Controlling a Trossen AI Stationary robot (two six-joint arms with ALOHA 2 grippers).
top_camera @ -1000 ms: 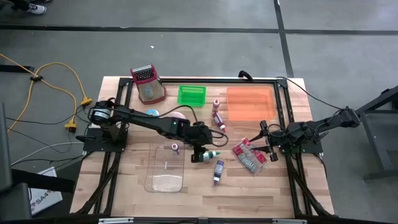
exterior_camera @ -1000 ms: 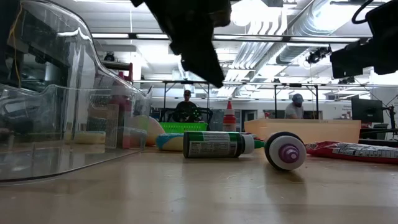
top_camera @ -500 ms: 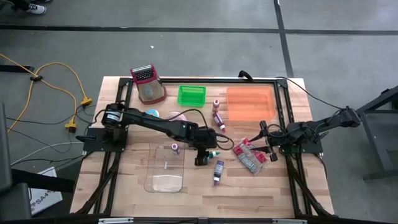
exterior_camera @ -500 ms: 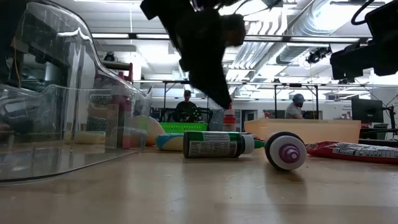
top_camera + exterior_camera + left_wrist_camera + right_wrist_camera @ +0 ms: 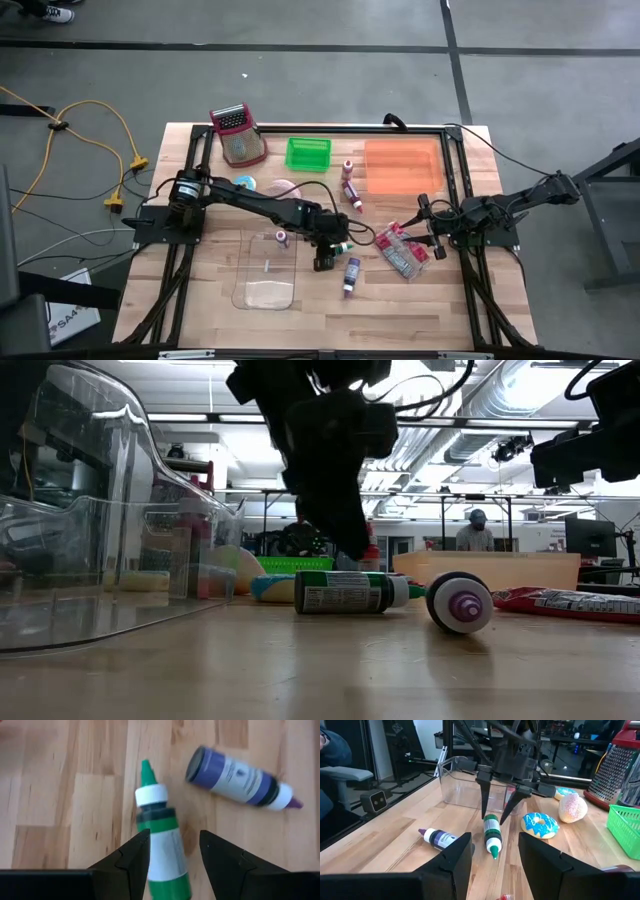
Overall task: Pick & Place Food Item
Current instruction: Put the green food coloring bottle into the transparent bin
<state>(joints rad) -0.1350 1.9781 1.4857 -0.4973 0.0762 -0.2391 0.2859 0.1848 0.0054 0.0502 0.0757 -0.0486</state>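
Observation:
A green squeeze bottle (image 5: pixel 161 855) with a white collar and green tip lies on its side on the wooden table (image 5: pixel 400 300). My left gripper (image 5: pixel 173 834) hangs open just above it, one finger on each side of the body and neither touching. The right wrist view shows that gripper (image 5: pixel 494 820) over the bottle's (image 5: pixel 491 832) base end. A purple bottle (image 5: pixel 240 777) lies close by, also on its side. My right gripper (image 5: pixel 495 870) waits open near the table's right side (image 5: pixel 425 232), with nothing between its fingers.
A clear plastic container (image 5: pixel 267 270) sits near the bottles on their left, with a small purple-capped bottle (image 5: pixel 282 238) at its far end. Farther back are two donuts (image 5: pixel 538 825), a green basket (image 5: pixel 308 152), an orange tray (image 5: pixel 402 165) and a grater (image 5: pixel 237 135). A snack packet (image 5: pixel 400 250) lies at right.
My left gripper has come down toward the green bottle, moved slightly toward the table's near edge and rolled a little, so its open fingers now stand on either side of the bottle. The bottles have not moved.

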